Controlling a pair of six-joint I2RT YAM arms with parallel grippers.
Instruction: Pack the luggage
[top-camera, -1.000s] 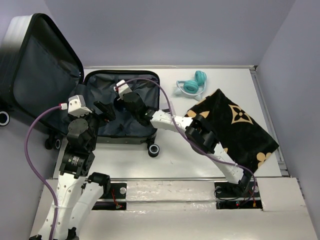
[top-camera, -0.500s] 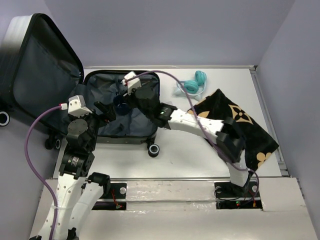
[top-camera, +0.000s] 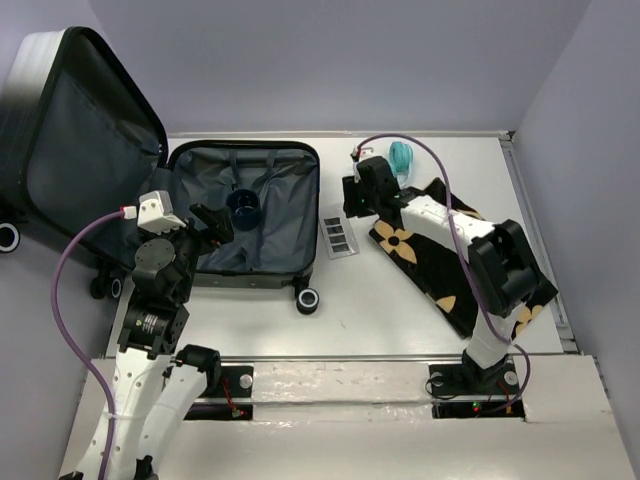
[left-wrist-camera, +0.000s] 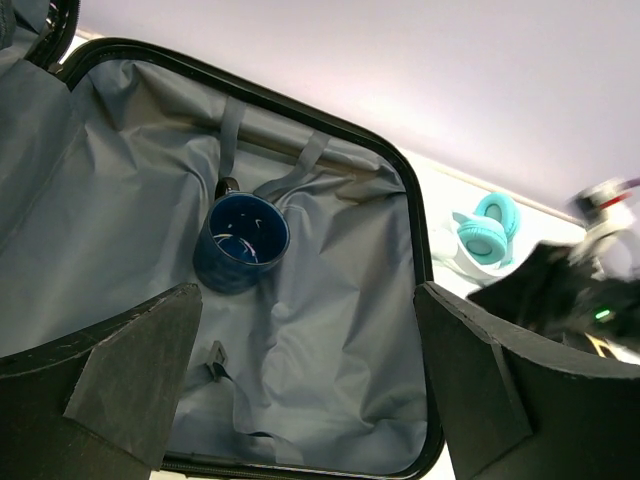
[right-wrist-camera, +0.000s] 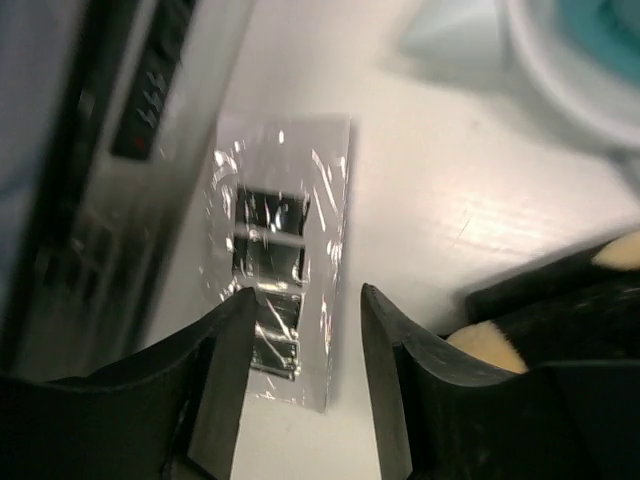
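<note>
While the counter carries the luggage lying open at its left, a blue mug inside on the lining, the left jaws gape wide and empty over its near rim and the right jaws, parted and empty, hang just beyond its right wall above a clear packet.
</note>
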